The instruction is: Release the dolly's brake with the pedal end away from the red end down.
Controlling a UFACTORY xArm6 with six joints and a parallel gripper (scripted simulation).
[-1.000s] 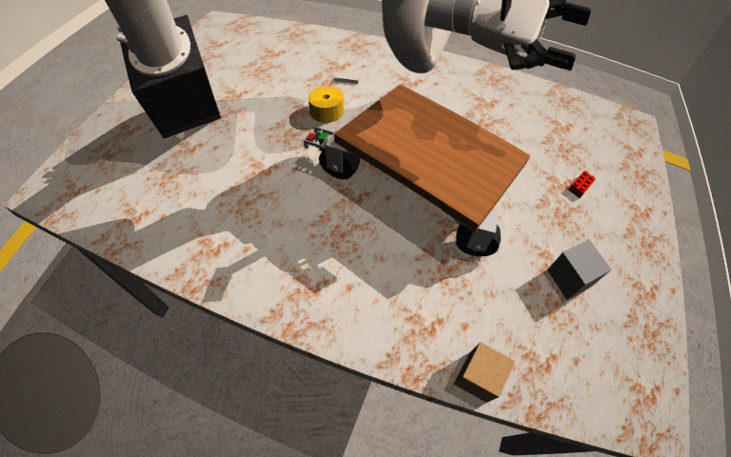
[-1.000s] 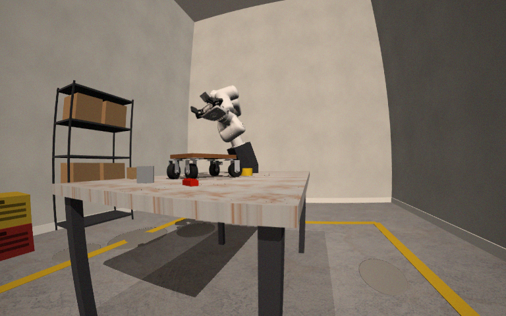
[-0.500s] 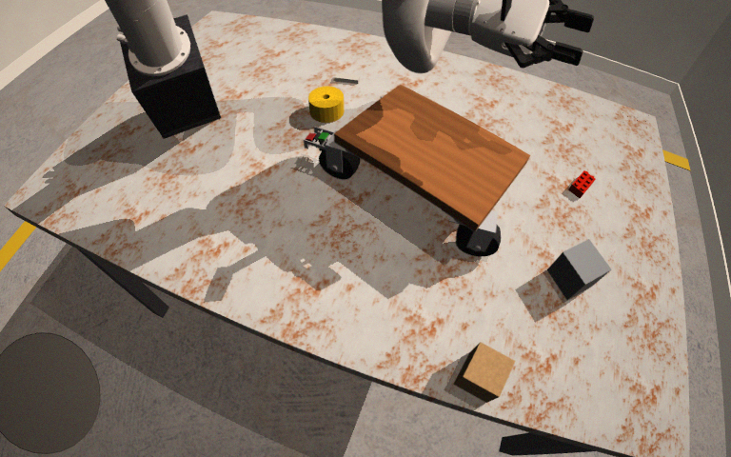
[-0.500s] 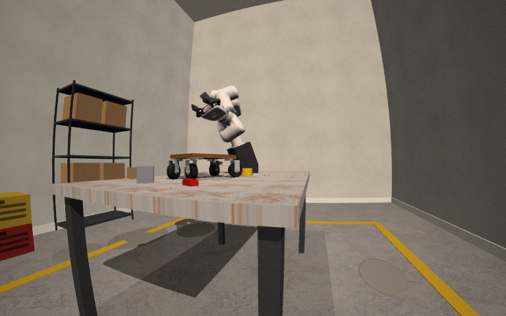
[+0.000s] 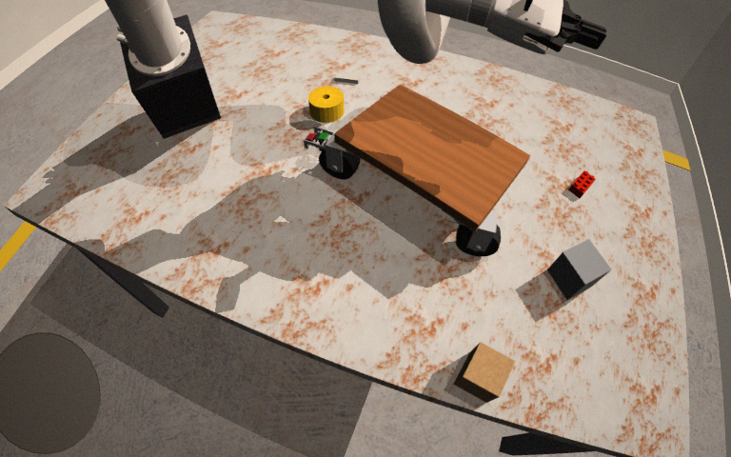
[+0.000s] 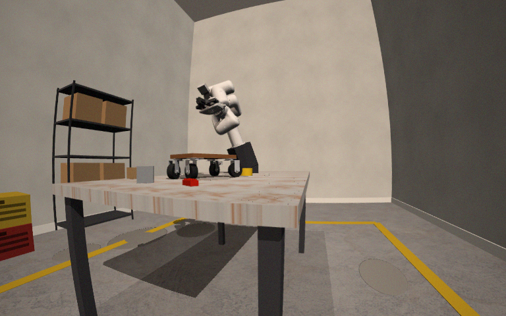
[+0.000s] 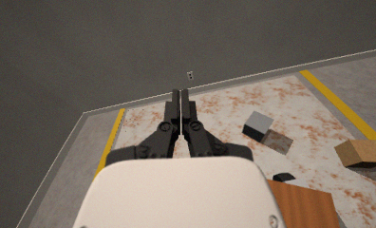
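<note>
Your gripper (image 5: 595, 33) hangs high past the table's (image 5: 613, 350) far edge, fingers pinched together on nothing, well apart from the pedal (image 5: 317, 136) at the dolly's (image 5: 431, 149) corner beside the yellow spool (image 5: 325, 103); press off-centre and you risk rolling the dolly.

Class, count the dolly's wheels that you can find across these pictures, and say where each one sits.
4, seen in the exterior view under the dolly: far left, left-centre, right-centre, far right. The top view shows only two.

glossy white tubular arm (image 6: 227, 117), black gripper (image 7: 180, 102), seemingly black pedestal (image 5: 188, 112)
</note>
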